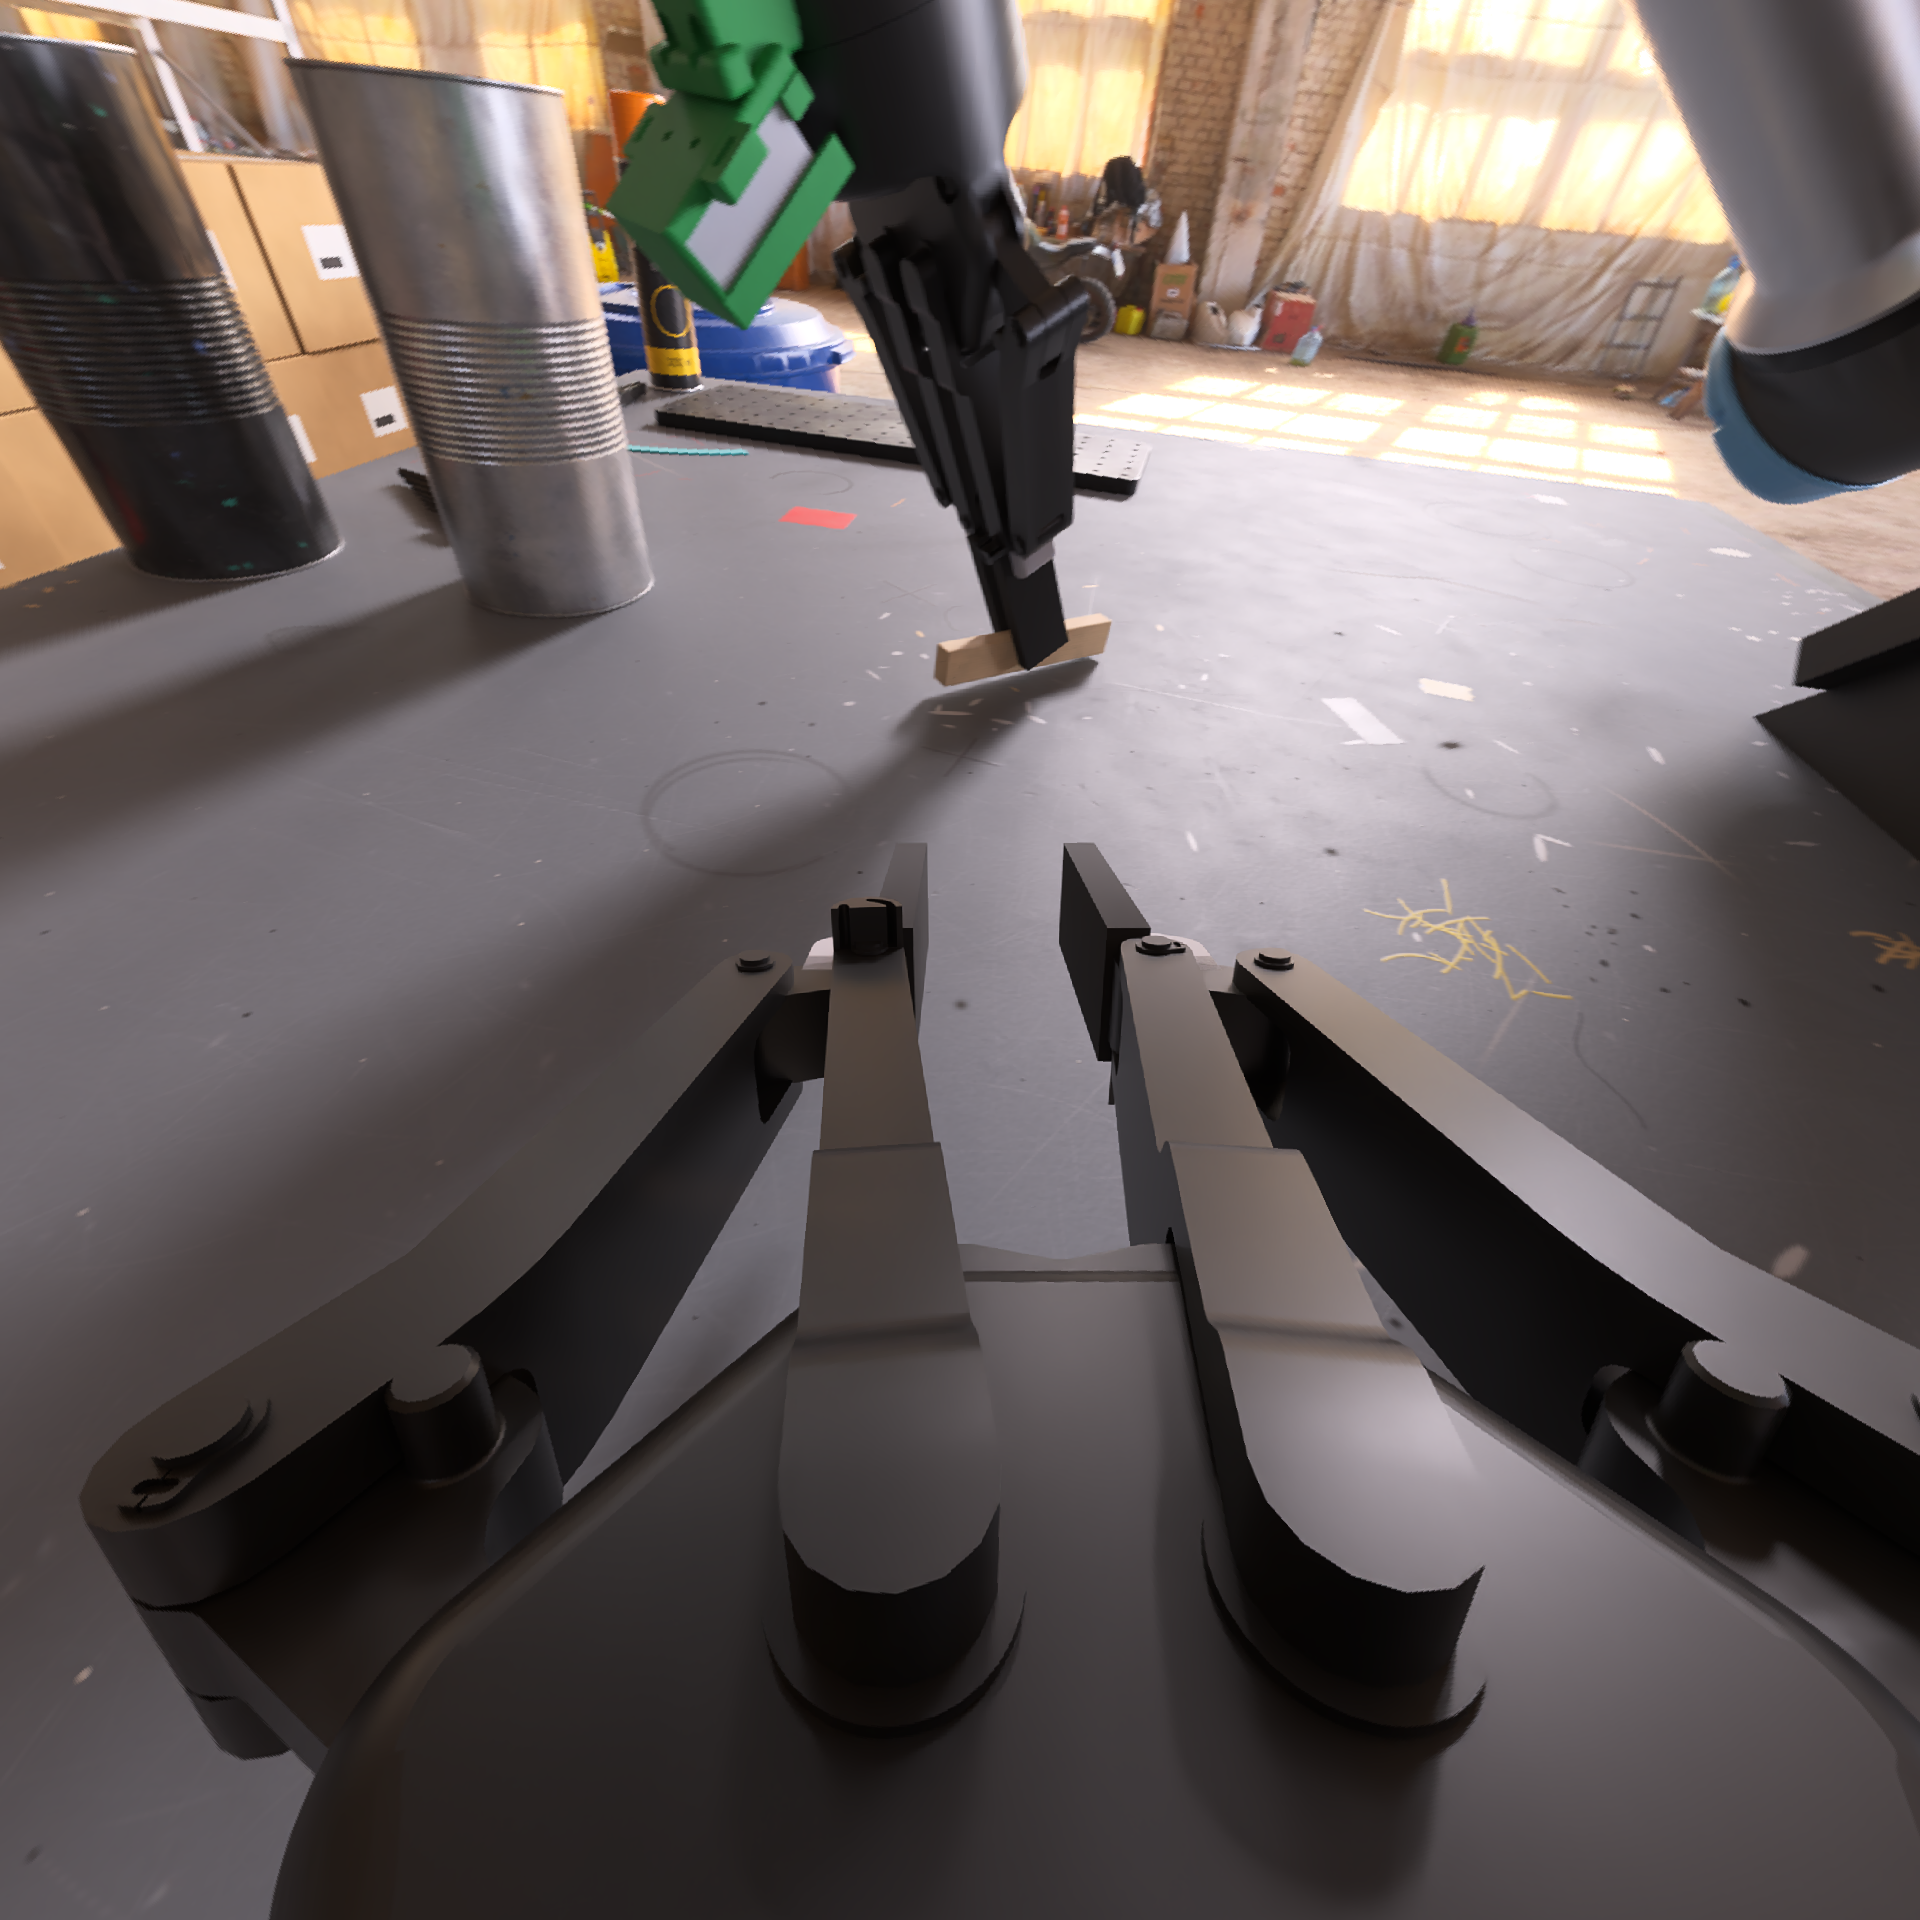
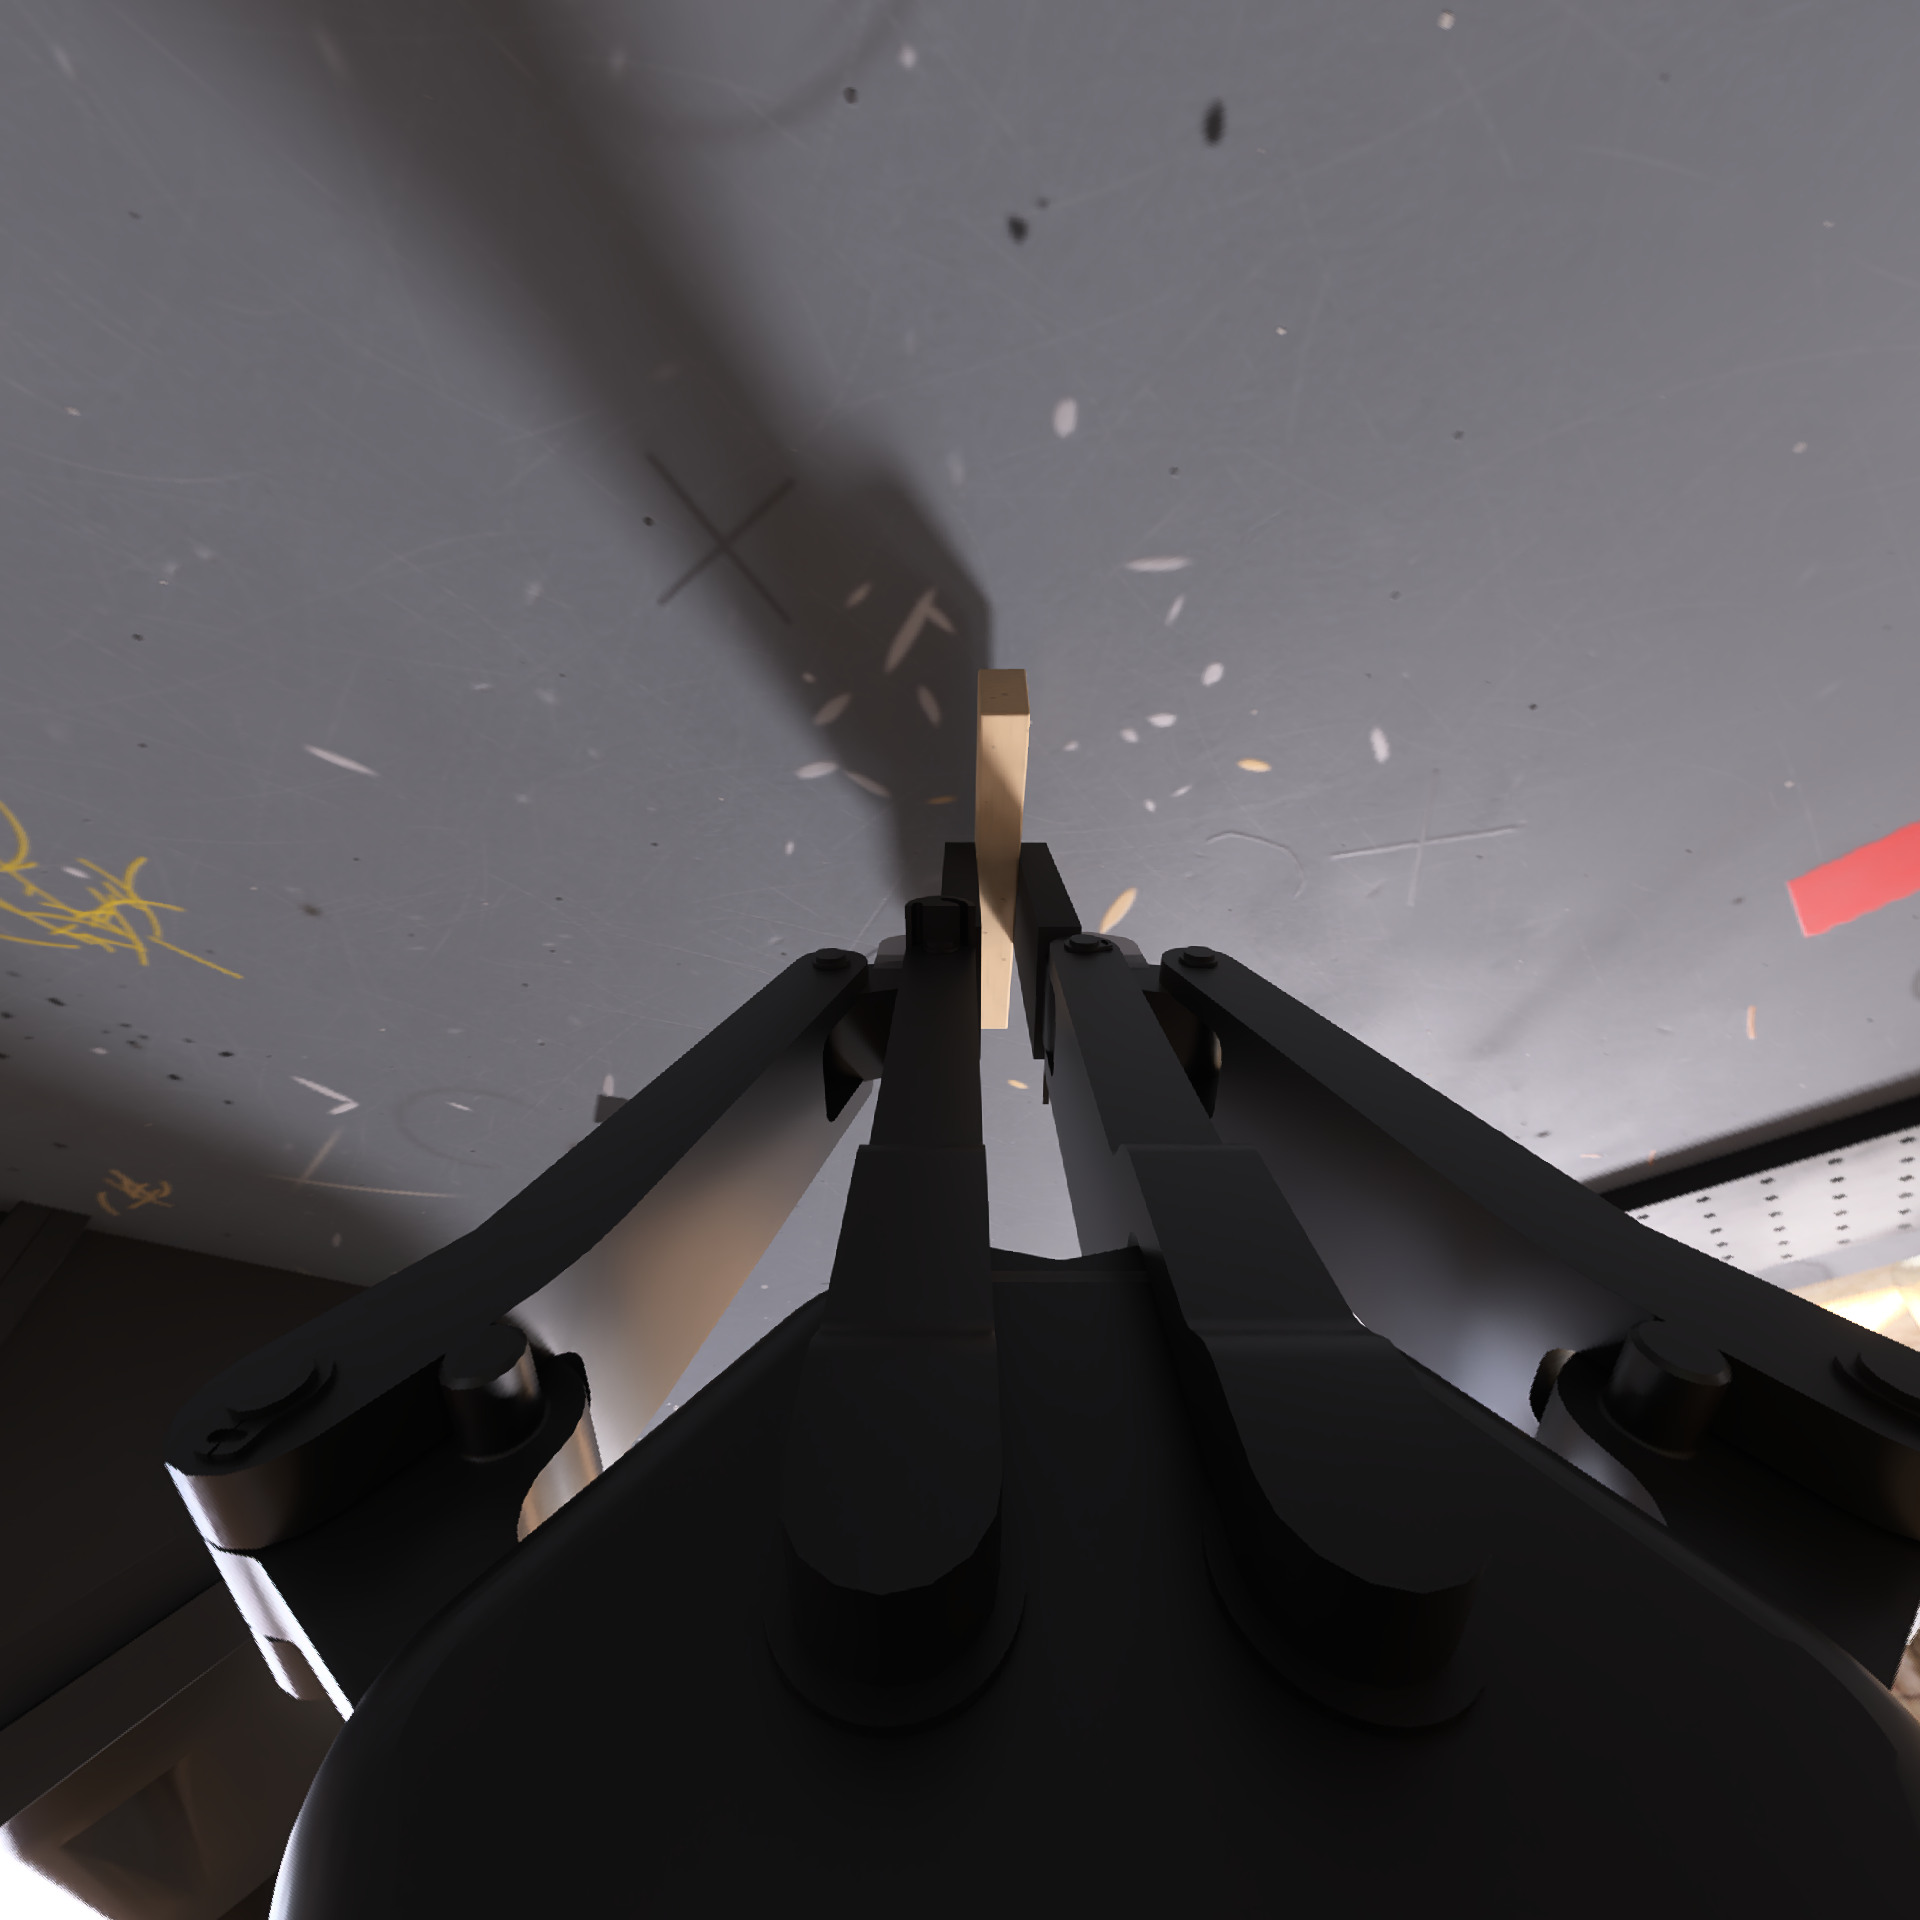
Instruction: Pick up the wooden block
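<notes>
I'd raise straight up now, slowly, keeping squeeze steady so the thin wooden block (image 2: 1003, 821) doesn't pivot. My right gripper (image 2: 1006, 883) is clamped across its middle, both ends sticking out past the fingers, just above the grey table (image 1: 1247, 644) (shadow beneath). My left gripper (image 1: 992, 883) idles nearer, narrowly parted, empty.

Legible markings: none confirmed.

White labels with dark print sit on the brown cardboard boxes (image 1: 312, 281) left of the tall silver ribbed metal cylinder (image 1: 488, 343); print too small to read. A black-and-yellow can (image 1: 670, 322) right of that cylinder bears a yellow ring mark, its band writing unresolved. Yellow scribbles (image 1: 1460, 940) and scratched crosses (image 2: 727, 545) on the grey scuffed tabletop (image 1: 416, 831) form no characters.
</notes>
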Motion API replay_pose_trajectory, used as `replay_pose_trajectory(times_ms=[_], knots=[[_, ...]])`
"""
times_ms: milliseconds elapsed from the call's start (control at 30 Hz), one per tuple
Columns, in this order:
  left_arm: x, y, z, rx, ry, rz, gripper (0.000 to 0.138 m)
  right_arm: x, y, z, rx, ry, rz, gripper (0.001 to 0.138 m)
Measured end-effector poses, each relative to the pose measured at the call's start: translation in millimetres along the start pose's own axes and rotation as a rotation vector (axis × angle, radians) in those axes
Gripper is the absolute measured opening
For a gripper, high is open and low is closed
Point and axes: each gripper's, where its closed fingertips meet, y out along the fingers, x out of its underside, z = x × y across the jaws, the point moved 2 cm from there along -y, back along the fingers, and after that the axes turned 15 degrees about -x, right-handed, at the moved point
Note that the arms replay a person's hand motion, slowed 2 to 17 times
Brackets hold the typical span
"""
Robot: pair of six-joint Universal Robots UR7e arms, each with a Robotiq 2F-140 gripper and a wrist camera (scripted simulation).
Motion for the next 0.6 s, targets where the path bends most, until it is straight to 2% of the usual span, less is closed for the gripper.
replay_pose_trajectory(times_ms=[167,600], knots=[[1,2,-19,-0.068,-0.013,-0.014,0.034,6.4,-5,14,0.044,0.030,0.013,0.010],[12,4,-70,-0.252,-0.011,-0.056,0.033,18.8,-19,40,0.056,0.104,0.119,0.010]])
